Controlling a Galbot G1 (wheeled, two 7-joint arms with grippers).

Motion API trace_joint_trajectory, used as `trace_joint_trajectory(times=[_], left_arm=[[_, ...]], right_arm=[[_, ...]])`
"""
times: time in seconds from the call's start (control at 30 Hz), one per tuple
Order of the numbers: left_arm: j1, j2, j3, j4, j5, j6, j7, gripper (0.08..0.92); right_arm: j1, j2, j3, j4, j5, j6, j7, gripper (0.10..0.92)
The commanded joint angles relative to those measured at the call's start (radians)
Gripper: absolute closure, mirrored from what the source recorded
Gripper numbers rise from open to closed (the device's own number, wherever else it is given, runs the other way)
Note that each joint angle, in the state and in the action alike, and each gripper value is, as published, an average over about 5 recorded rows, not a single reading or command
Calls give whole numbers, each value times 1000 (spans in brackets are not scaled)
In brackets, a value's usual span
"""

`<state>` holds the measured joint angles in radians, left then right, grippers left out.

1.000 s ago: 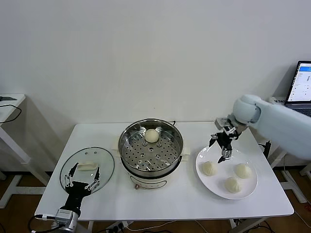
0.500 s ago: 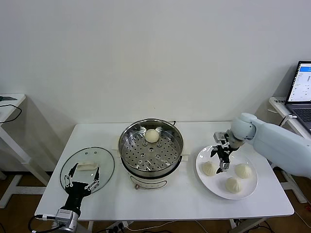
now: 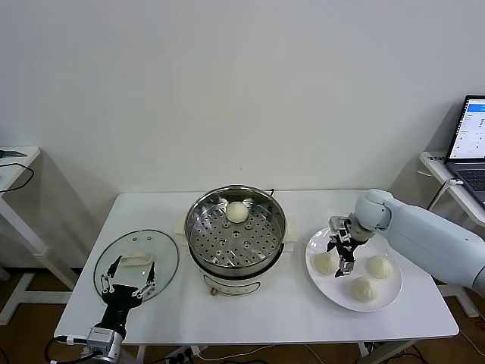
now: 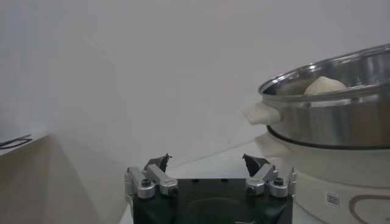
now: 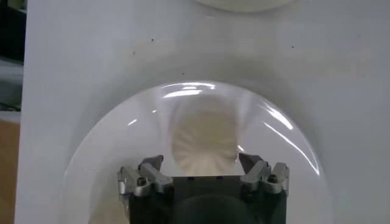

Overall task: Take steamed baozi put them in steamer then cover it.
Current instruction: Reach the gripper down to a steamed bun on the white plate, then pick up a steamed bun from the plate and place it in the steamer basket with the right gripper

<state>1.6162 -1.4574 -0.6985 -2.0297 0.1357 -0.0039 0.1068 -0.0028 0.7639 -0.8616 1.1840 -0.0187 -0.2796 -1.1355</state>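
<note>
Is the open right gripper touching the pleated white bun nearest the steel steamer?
Apart. Right wrist view: the right gripper has its fingertips open either side of the bun, with plate showing between.

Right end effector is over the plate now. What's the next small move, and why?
Probably lower the right end effector straight down and close on the bun beneath it. Its jaws stand open on either side of that bun on the plate, not gripping yet. One bun already sits in the steamer. The left end effector waits near the glass lid.
</note>
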Motion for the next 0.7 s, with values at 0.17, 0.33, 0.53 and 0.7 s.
trace_joint_trajectory(times=[0.17, 0.33, 0.53, 0.7], left_arm=[[-2, 0, 4, 1, 0, 1, 1, 177], [-2, 0, 3, 1, -1, 1, 1, 177], [-1, -2, 9, -2, 0, 1, 0, 177], [2, -2, 8, -8, 1, 1, 0, 177]], right_arm=[[-22, 12, 21, -10, -16, -3, 9, 253], [-19, 10, 23, -7, -16, -2, 8, 324], [15, -29, 9, 34, 16, -7, -1, 330], [185, -120, -111, 143, 145, -27, -12, 330]])
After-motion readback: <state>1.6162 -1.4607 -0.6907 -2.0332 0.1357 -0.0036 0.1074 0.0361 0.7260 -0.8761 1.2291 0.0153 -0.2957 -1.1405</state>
